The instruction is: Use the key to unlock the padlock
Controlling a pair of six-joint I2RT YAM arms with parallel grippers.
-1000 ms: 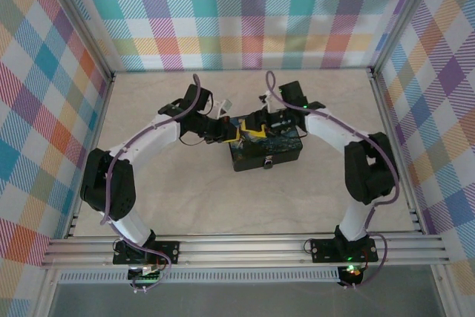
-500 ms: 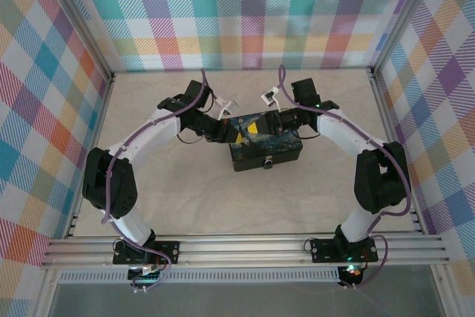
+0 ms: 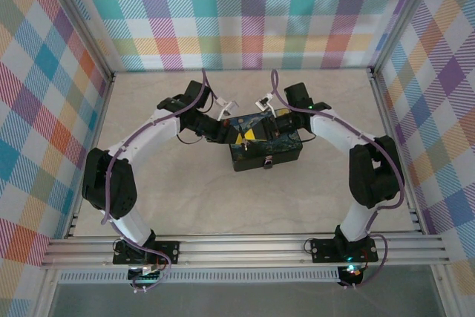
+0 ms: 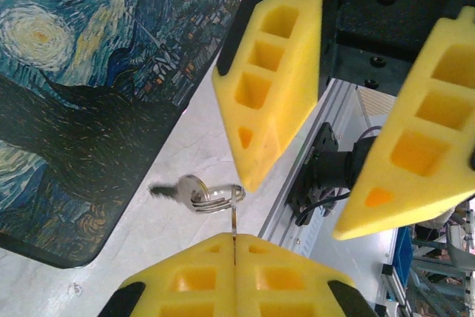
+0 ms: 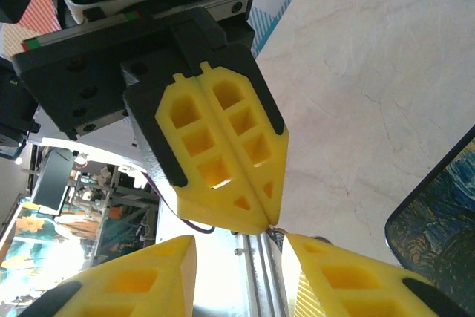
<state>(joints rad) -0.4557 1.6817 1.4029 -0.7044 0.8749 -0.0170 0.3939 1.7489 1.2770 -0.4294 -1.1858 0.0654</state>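
My left gripper (image 4: 234,237) is shut on the key (image 4: 234,219), a thin silvery blade seen edge-on. A small ring with a second key (image 4: 194,191) hangs from it. It hovers at the left end of the blue-and-yellow painted tin (image 3: 267,146). My right gripper (image 5: 241,246) is open, its fingers (image 4: 276,79) apart on either side of the left gripper's tip (image 5: 269,220). In the top view both grippers meet over the tin, left (image 3: 239,136) and right (image 3: 260,131). The padlock (image 3: 269,162) hangs dark and tiny on the tin's front face, apart from both grippers.
The tin sits mid-table on the pale marbled surface (image 3: 185,198). Aluminium rails (image 3: 245,250) run along the near edge and checked walls (image 3: 245,12) close the other three sides. Both arms arch inward from their bases.
The right gripper swung back, then returned left to the left gripper's tip, its jaws narrowing. The left gripper stayed shut and nearly still.
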